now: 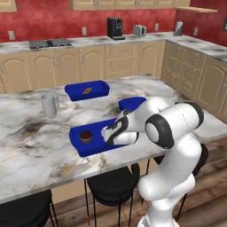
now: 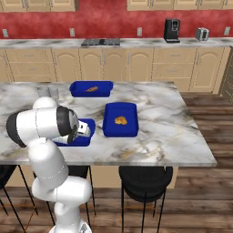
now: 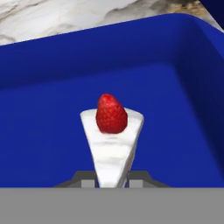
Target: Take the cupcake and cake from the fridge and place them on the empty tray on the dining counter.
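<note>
Surroundings: the dining counter [image 1: 26, 150] was a broad island of white marble with grey-brown veins, black round stools [image 1: 113, 184] tucked under its near edge.
Other trays: a far blue tray [image 1: 87, 90] held an orange-brown piece; a second blue tray [image 2: 120, 119] to the right held another.
Mug: a grey ribbed cup [image 1: 49, 104] stood on the marble to the left, well apart from the trays.
Far wall: beige cabinets under a marble top, a black coffee machine [image 1: 115, 28], a toaster [image 1: 140, 30] and a cooktop [image 1: 49, 43] against a red wall.
In the way: the robot's white forearm hung over the right part of the tray [image 1: 95, 142], hiding that end from the left base view.
Writing: none was legible anywhere.
Tray: bright blue, shallow, smooth, with a raised rim and rounded corners.
Cupcake [image 1: 86, 136]: small, round, dark brown, sitting in the tray's left part.
Cake [image 3: 112, 142]: a pale wedge topped with a red strawberry, its narrow point toward the fingers, low over the tray floor.
Gripper [image 3: 112, 180]: narrowed on the cake's tip, pinching it between the fingertips [image 3: 81, 178].
</note>
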Robot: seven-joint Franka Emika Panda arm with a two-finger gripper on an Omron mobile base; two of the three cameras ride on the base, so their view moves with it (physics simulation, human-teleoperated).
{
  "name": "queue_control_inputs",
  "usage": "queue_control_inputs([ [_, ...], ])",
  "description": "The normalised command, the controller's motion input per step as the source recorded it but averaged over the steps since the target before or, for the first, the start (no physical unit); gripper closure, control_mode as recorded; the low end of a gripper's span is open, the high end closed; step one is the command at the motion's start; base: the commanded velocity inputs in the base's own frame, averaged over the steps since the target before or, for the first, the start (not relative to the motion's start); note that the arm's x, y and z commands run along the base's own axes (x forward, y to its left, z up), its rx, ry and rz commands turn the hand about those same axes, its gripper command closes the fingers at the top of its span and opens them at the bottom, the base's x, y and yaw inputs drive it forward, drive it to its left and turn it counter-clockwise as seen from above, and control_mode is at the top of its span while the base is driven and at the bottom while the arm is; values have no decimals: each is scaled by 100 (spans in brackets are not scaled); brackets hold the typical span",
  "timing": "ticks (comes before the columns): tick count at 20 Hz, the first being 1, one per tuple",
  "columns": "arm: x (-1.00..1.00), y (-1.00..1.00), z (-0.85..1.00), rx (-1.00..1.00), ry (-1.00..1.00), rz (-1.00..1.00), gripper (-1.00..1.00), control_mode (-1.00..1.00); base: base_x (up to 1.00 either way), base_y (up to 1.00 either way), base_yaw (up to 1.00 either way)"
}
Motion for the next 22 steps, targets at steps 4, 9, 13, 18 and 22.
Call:
queue_control_inputs([
  [4,11,3,-22,0,0,0,-100,-100,0,0,0],
  [9,-2,0,6,0,-4,0,-100,-100,0,0,0],
  [13,-25,0,74,0,-6,-3,-100,-100,0,0,0],
  [18,-21,0,100,0,0,-7,-100,-100,0,0,0],
  [22,-49,-11,100,0,2,-11,-100,-100,0,0,0],
])
